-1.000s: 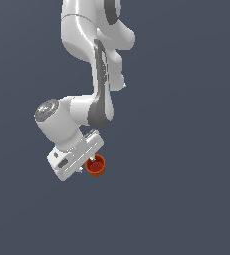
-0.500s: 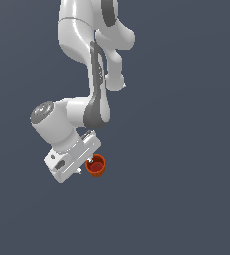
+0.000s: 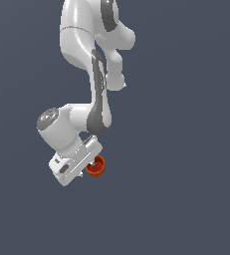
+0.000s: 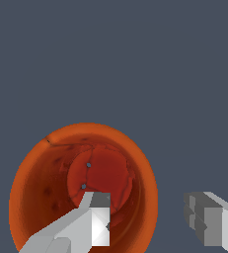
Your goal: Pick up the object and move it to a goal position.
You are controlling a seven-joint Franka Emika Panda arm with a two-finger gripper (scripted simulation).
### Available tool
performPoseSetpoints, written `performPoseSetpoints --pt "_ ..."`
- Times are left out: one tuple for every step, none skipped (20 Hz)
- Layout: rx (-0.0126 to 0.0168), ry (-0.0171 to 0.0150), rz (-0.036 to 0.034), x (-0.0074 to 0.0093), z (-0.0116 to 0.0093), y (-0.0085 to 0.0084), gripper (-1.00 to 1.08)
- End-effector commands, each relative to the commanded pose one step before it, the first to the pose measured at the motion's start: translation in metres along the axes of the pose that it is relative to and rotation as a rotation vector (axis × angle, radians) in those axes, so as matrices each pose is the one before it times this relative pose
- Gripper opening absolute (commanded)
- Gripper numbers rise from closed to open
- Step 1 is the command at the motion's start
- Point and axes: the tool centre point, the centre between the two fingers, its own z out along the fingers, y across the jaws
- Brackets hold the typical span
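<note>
The object, a small red-orange cup (image 3: 97, 169) with a darker red inside, sits just under the white hand of my arm in the exterior view. In the wrist view the cup (image 4: 46, 188) is seen from above, mouth up. My gripper (image 4: 147, 217) is open and straddles the cup's rim. One finger (image 4: 98, 222) reaches inside the cup, and the other finger (image 4: 207, 220) hangs outside the wall, with a gap left on both sides. In the exterior view the gripper (image 3: 90, 162) straddles the cup's top edge and its fingertips are mostly hidden by the hand.
A plain dark grey-blue ground fills both views, and no other object shows. The arm's links (image 3: 99, 94) rise above the hand.
The wrist and hand have sunk slightly and shifted toward the exterior view's right. The cup stays in the same place.
</note>
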Motion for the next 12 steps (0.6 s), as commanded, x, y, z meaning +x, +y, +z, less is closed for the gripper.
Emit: performPoseSetpoints --pt "-0.00077 0.00045 -0.00096 0.00014 0.00550 -0.00004 0.28" --pt "0.00000 0.00000 0.00000 -0.00004 0.00043 0.00000 0.28" --pt "0.00000 0.00000 0.00000 0.00000 0.00000 0.00000 -1.00" --pt "0.00000 0.00000 0.00000 0.00000 0.00000 0.00000 -1.00" --pt "0.00000 0.00000 0.00000 0.00000 0.00000 0.00000 -1.00" --pt "0.00000 0.00000 0.00000 0.00000 0.00000 0.00000 -1.00" --pt "0.00000 0.00000 0.00000 0.00000 0.00000 0.00000 -1.00" --pt "0.00000 0.00000 0.00000 0.00000 0.00000 0.00000 -1.00" --pt "0.00000 0.00000 0.00000 0.00000 0.00000 0.00000 -1.00" --pt "0.00000 0.00000 0.00000 0.00000 0.00000 0.00000 -1.00" --pt "0.00000 0.00000 0.00000 0.00000 0.00000 0.00000 -1.00" --pt "0.00000 0.00000 0.00000 0.00000 0.00000 0.00000 -1.00"
